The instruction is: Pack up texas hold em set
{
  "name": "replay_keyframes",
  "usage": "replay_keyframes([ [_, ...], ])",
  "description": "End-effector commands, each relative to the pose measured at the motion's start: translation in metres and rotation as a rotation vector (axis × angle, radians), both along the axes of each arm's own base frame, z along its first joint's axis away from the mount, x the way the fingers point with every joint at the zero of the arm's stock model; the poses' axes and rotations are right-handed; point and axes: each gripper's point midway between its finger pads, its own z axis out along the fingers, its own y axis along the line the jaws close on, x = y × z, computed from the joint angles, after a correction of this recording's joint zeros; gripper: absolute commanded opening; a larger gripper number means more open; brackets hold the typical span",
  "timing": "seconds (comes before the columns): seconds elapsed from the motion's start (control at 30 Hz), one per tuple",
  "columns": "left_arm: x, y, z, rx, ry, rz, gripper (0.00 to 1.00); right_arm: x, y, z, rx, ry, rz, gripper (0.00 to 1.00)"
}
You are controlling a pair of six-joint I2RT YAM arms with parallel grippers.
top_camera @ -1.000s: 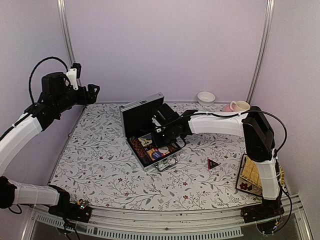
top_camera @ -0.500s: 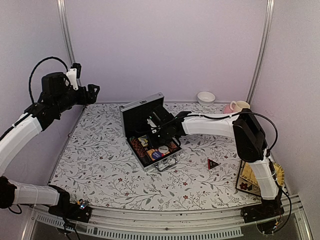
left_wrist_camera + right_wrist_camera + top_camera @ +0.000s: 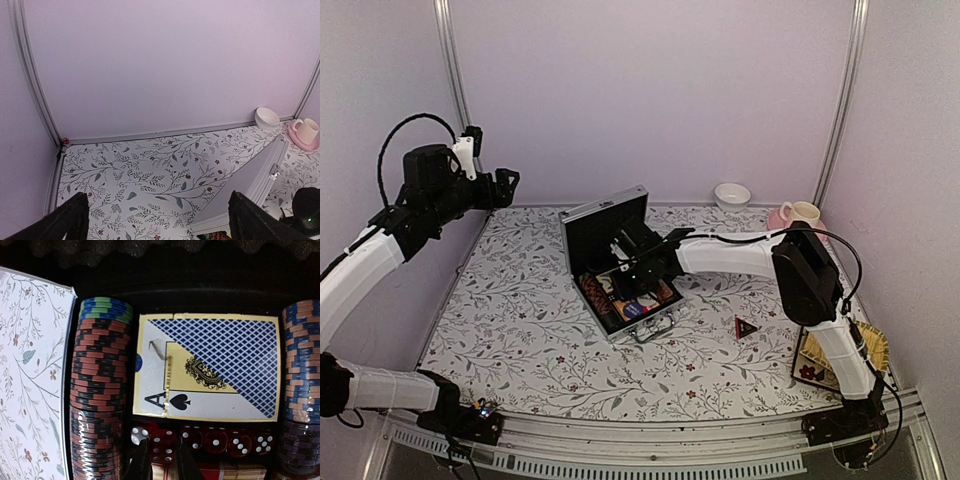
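The case (image 3: pixel 592 238) stands open near the middle of the table (image 3: pixel 520 320), lid tilted up toward the back wall and handle (image 3: pixel 655 330) facing the arms. The right claw (image 3: pixel 161 461) reaches down into it, fingers drawn nearly together around a red die (image 3: pixel 163 445) at the left end of the dice (image 3: pixel 227 441) row. That row sits just below the deck (image 3: pixel 215 365), between two columns of chips (image 3: pixel 100 390). The left claw (image 3: pixel 506 186) hangs wide open and empty, high over the table's far left corner, well apart from the case. The marker (image 3: pixel 746 327) lies flat on the table to the right of the case, between it and the tray (image 3: pixel 817 350), so it is not yet packed. The die looks hard, smooth and light, likely to squirt out of a skewed pinch, so it is best taken square across two opposite faces. The marker looks thin and stiff, and its edges probably offer the only purchase. The chips sit loose on edge in their slots and would spill if the case tipped. Loaded, the case is probably heavy. The rigid lid should swing shut with a push on its top edge, and the handle is the obvious hold for lifting.
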Motion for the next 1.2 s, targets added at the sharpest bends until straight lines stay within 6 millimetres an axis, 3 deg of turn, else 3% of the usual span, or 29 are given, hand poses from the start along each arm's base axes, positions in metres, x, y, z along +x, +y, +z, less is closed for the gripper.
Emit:
replay_keyframes([
  [0.0,0.002,0.003,0.001,0.009,-0.002,0.010,0.97,-0.004,0.004,-0.009,-0.016,0.010,0.020,0.09],
  [0.37,0.002,0.002,0.000,0.009,0.000,0.007,0.97,-0.004,-0.004,-0.018,-0.057,0.012,0.004,0.10],
  [0.63,0.002,0.003,0.000,0.009,-0.001,0.008,0.97,-0.003,-0.004,-0.015,-0.054,0.010,-0.006,0.23],
  [0.83,0.002,0.003,0.000,0.009,-0.001,0.008,0.97,0.000,-0.001,-0.011,-0.043,0.003,-0.007,0.27],
  [1.0,0.002,0.003,0.000,0.008,0.000,0.009,0.97,0.001,0.004,-0.001,-0.019,-0.004,-0.007,0.27],
  [1.17,0.000,0.005,0.003,0.007,-0.012,0.020,0.97,0.006,0.011,0.029,0.036,-0.038,-0.013,0.27],
])
